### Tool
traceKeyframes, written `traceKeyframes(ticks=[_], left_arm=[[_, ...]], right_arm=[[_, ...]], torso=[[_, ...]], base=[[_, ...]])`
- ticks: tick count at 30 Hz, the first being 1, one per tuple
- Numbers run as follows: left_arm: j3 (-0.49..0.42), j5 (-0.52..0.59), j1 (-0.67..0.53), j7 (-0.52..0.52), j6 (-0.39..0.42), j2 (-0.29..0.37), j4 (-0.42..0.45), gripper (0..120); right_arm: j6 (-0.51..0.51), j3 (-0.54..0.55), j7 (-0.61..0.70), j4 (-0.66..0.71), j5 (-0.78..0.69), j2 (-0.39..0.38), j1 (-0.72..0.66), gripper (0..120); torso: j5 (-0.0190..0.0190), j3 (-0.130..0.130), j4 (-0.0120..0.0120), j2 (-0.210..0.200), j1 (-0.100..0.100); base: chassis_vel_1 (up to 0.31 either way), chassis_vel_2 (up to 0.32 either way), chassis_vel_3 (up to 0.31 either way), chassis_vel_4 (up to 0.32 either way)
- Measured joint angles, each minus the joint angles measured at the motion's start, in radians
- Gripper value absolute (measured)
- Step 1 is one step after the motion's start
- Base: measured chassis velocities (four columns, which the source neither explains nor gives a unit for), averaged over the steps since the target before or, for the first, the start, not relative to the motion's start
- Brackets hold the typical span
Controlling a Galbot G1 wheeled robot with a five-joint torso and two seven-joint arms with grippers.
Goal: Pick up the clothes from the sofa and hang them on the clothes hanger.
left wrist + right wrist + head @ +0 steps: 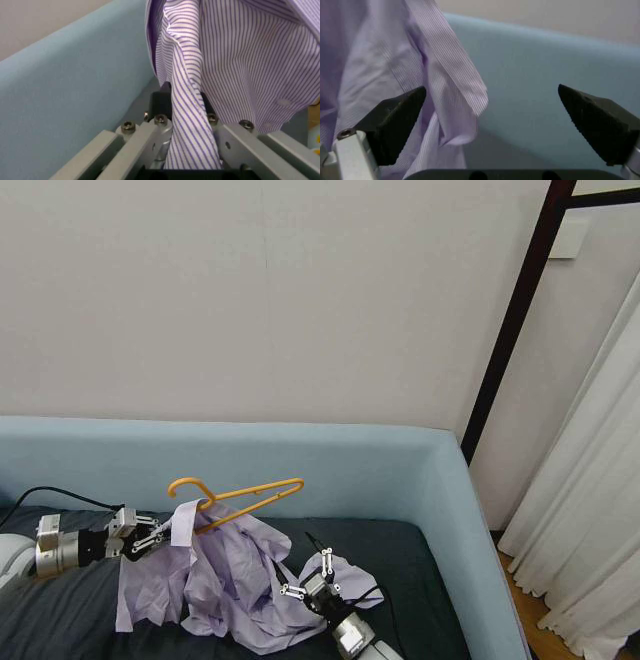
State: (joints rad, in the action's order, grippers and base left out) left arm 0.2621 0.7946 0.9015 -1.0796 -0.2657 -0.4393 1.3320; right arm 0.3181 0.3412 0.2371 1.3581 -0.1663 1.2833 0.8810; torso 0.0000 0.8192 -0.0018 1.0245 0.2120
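Over the sofa (400, 470), the left gripper (148, 537) had its fingers (161, 99) clamped on a fold of the striped shirt (235, 575) — probably to hold it up on the hanger (245, 495) — while the right gripper (318, 572) sat beside its hem, fingers (395, 123) spread wide.

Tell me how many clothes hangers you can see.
1. The orange hanger is partly inside the purple striped shirt on the sofa, between the left hand, which grips the shirt, and the open right hand. Another could be hidden under the fabric.
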Motion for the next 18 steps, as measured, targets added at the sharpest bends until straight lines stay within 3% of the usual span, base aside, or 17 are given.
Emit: traceKeyframes(ticks=[3,5,7,10,14,18], left_arm=[[0.034,0.008,0.04,-0.004,-0.003,0.019,0.015,2],[0.034,0.008,0.04,-0.004,-0.003,0.019,0.015,2],[0.047,0.009,0.062,-0.004,-0.014,0.025,0.02,2],[0.051,0.013,0.065,-0.006,-0.02,0.028,0.02,2],[0.053,0.028,0.061,-0.007,-0.023,0.038,0.021,2],[0.053,0.032,0.059,-0.007,-0.024,0.043,0.024,2]], right_arm=[[-0.089,0.016,-0.073,-0.029,-0.351,0.053,-0.051,100],[-0.089,0.016,-0.073,-0.029,-0.351,0.053,-0.051,100],[-0.103,0.016,-0.113,-0.052,-0.524,0.098,-0.075,100],[-0.101,0.016,-0.152,-0.07,-0.554,0.113,-0.078,100],[-0.062,0.015,-0.213,-0.124,-0.478,0.147,-0.068,95],[-0.052,0.008,-0.219,-0.147,-0.45,0.167,-0.063,82]], torso=[[-0.0001,0.0,0.0005,0.0,0.0],[-0.0001,0.0,0.0005,0.0,0.0],[-0.0002,0.0,0.0007,0.0,0.0],[-0.0002,0.0,0.0005,0.0,0.0],[-0.0001,0.0,0.0001,0.0,0.0],[-0.0002,0.0,0.0003,0.0,0.0]], base=[[0.0,0.0,0.0,0.0],[0.0,0.0,0.0,0.0],[0.0,0.0,0.0,0.0],[0.0,0.0,0.0,0.0],[0.0,0.0,0.0,0.0],[0.0,0.0,0.0,0.0]])
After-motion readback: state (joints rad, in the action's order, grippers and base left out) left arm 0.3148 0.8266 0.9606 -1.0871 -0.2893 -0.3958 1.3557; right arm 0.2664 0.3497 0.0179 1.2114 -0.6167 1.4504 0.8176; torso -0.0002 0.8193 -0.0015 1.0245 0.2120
